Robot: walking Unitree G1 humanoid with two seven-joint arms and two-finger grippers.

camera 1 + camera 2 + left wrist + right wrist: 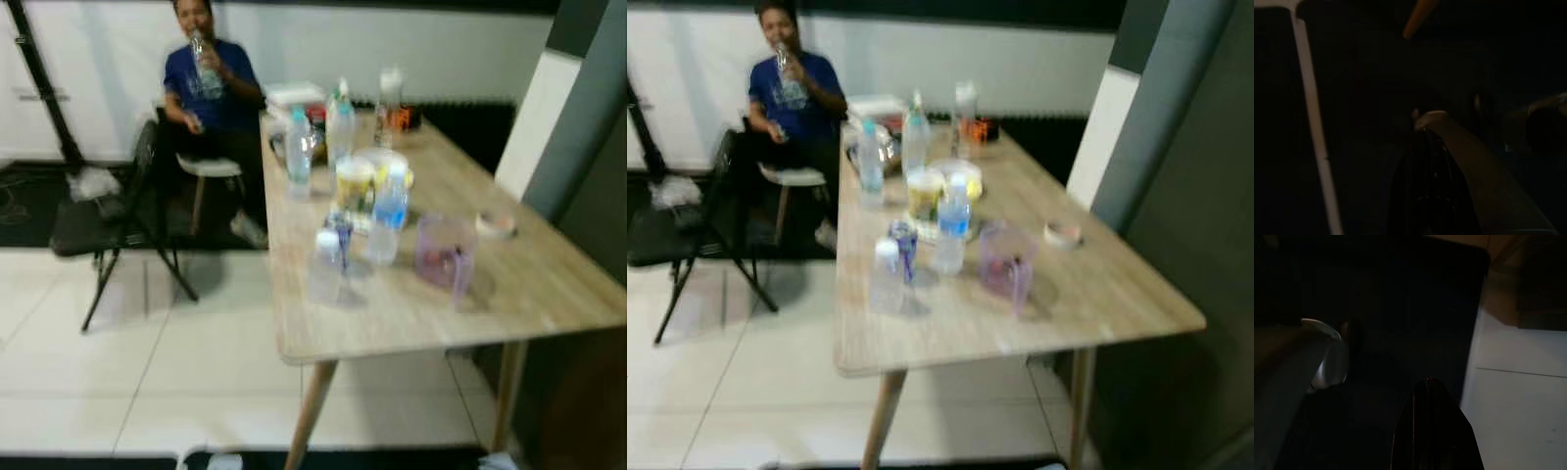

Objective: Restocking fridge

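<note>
Ahead we see a light wooden table (549,294) on slanted legs, standing on a white tiled floor (118,382), with the whole scene somewhat blurred. Grouped toward the middle of the tabletop are the drinks and containers: a small clear bottle (326,266) nearest the front edge, a dark blue can (340,233) just behind it, a water bottle with a blue label (389,215), a yellow tub (355,186) and a tinted plastic jug (446,255) to the right. Farther back stand a taller bottle (299,152), two more bottles (341,122) and a white box (294,95). A small roll of tape (497,224) lies apart near the right edge. At the far left end a person in a blue shirt (211,83) sits drinking from a bottle, beside a black folding chair (108,225). Both wrist views are very dark: the left gripper (1427,147) and the right gripper (1431,396) hang low above the floor, and we cannot tell whether either is open or closed.
</note>
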